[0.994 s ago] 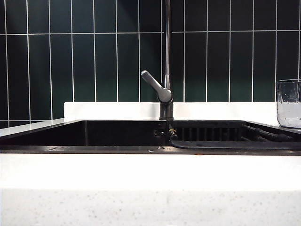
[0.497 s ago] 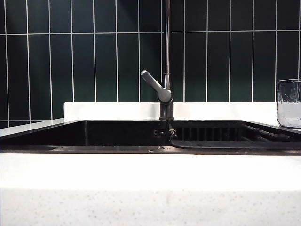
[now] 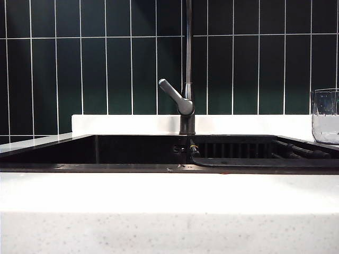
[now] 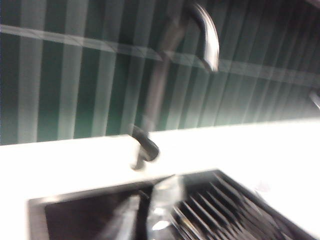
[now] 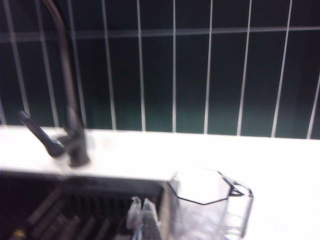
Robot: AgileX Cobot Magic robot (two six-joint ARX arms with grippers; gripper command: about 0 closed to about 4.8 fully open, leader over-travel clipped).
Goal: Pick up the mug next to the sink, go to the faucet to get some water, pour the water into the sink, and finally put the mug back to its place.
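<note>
The opening step is in hand: reaching for the clear, straight-walled eight-sided mug (image 3: pixel 325 116), which stands upright, long axis vertical and mouth up, on the white table (image 3: pixel 169 193) at the right end of the wide black sunken sink (image 3: pixel 132 151), well apart from the tall thin shiny metal faucet (image 3: pixel 187 69). The right hand (image 5: pixel 141 212) hangs over the sink's slatted part just beside the mug (image 5: pixel 207 210), fingers pressed together and empty. The left hand (image 4: pixel 145 215) hovers over the basin in front of the faucet; it is slightly parted. Next, I judge, the right hand must spread its fingers and close round the mug's wall.
</note>
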